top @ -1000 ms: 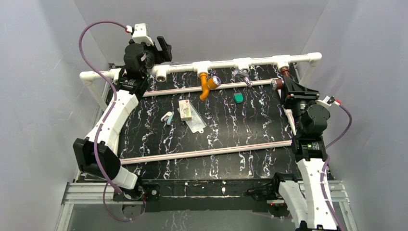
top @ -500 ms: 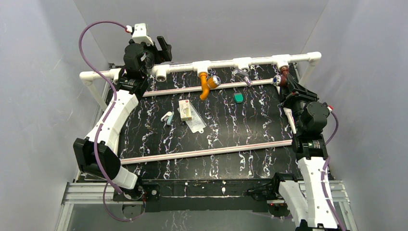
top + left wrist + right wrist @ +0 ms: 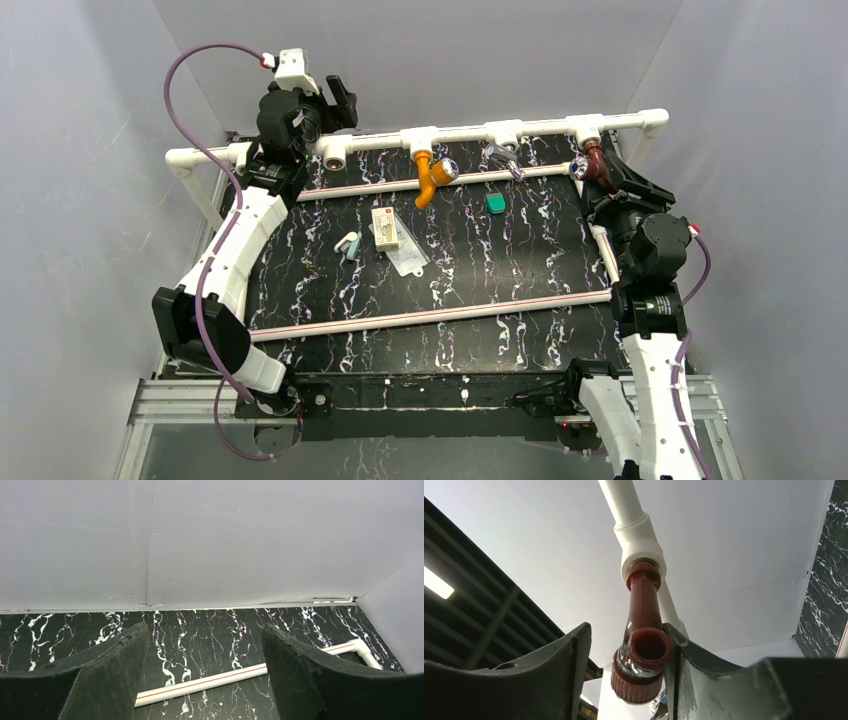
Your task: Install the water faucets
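The dark reddish-brown faucet [image 3: 594, 160] hangs from the rightmost white tee of the pipe rail [image 3: 520, 128]. In the right wrist view its spout [image 3: 644, 630] sits between my fingers. My right gripper [image 3: 612, 182] [image 3: 626, 630] is open around it: the right finger touches the spout and the left finger stands apart. The orange faucet [image 3: 430, 178] hangs from a tee left of the middle. My left gripper [image 3: 340, 100] [image 3: 205, 630] is open and empty, raised above the rail's left end.
An open tee socket [image 3: 333, 155] sits under my left gripper. A chrome tap [image 3: 503, 158] hangs from a tee of the pipe rail. A green block [image 3: 495, 203], a small box [image 3: 385, 228], a plastic bag [image 3: 408, 258] and a small white part [image 3: 347, 244] lie on the black marble board. Thin white pipes [image 3: 210, 681] cross the board.
My right wrist has turned and drawn back a little toward the near right, so more of the reddish-brown faucet shows. The left arm has not moved.
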